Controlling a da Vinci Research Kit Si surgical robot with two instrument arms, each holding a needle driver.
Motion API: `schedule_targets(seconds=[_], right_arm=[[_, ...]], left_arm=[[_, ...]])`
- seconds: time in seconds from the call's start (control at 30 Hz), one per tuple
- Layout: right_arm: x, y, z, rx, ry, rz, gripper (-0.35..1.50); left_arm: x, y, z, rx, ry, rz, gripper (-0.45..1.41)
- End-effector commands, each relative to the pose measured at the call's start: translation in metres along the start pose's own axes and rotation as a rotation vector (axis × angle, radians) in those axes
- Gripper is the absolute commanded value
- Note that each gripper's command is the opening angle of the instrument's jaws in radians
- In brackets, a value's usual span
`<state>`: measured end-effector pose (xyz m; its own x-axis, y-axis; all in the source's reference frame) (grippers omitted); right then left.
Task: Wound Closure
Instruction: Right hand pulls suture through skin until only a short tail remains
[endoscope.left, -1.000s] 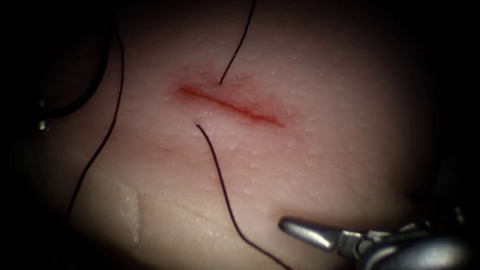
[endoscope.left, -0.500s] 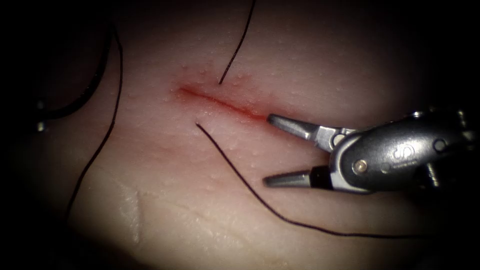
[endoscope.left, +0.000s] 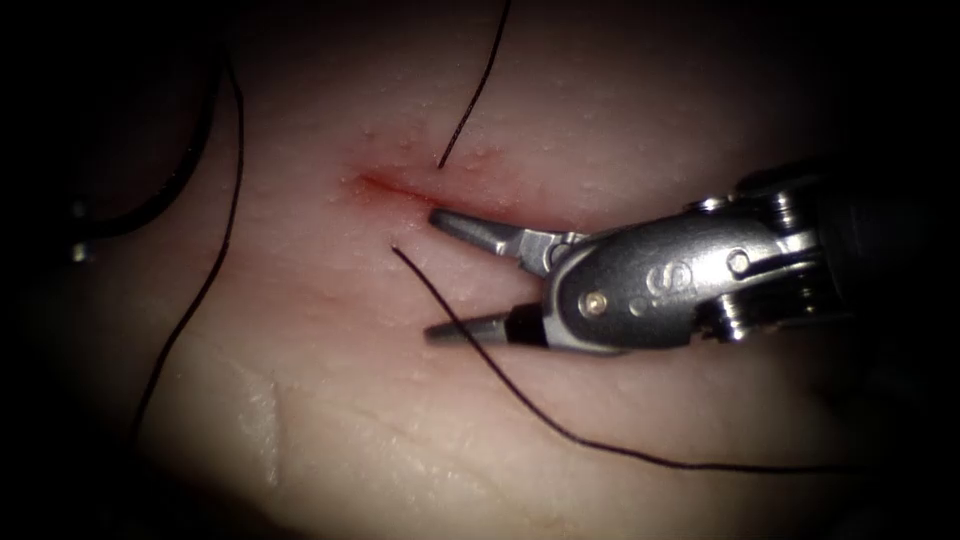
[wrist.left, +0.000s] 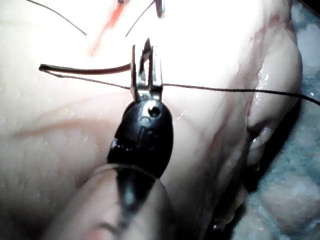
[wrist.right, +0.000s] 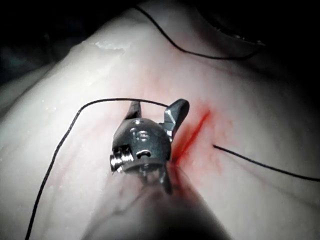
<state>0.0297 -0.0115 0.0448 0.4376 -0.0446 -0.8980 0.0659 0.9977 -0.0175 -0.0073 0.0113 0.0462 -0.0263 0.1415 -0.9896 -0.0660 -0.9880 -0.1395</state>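
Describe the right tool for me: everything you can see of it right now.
The right tool is grey metal: two slim tapered jaws on a rounded wrist housing stamped with an S, coming in from the right. Its jaws stand wide open and hold nothing. The upper jaw lies over the cut in the tissue; the lower one sits below it, at the dark thread, which runs between them in the right wrist view.
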Motion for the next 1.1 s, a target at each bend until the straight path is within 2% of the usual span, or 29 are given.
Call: schedule_targets(seconds=[0.03, 0.1, 0.23, 0.3, 0.33, 0.6, 0.87, 1.1], right_arm=[[0.0000, -0.0008, 0.0011, 0.007, 0.008, -0.001, 1.31], [-0.0002, -0.0006, 0.0014, 0.013, 0.020, -0.002, 1.23], [-0.0006, -0.0003, 0.0012, 0.017, 0.029, -0.006, 0.71], [-0.0007, -0.0004, 0.0012, 0.024, 0.024, -0.007, 0.20], [-0.0006, -0.0005, 0.0012, 0.040, 0.011, -0.009, -0.35], [0.0014, -0.0023, 0.0004, 0.069, 0.023, -0.039, -0.35], [0.0035, -0.0037, -0.0028, 0.069, 0.052, -0.044, -0.35], [0.0047, -0.0062, -0.0051, 0.087, 0.070, -0.057, -0.35]], left_arm=[[-0.0005, 0.0008, 0.0006, -0.002, 0.001, -0.005, -0.45], [-0.0005, 0.0007, 0.0006, -0.001, 0.001, -0.005, -0.45], [-0.0004, 0.0008, 0.0006, -0.001, 0.001, -0.005, -0.45], [-0.0004, 0.0009, 0.0005, -0.002, 0.001, -0.005, -0.45], [-0.0004, 0.0009, 0.0004, -0.002, 0.002, -0.005, -0.45], [-0.0003, 0.0008, 0.0002, -0.004, 0.002, -0.006, -0.45], [-0.0003, 0.0009, 0.0003, -0.003, 0.002, -0.006, -0.45], [-0.0004, 0.0010, 0.0005, -0.002, 0.001, -0.004, -0.45]])
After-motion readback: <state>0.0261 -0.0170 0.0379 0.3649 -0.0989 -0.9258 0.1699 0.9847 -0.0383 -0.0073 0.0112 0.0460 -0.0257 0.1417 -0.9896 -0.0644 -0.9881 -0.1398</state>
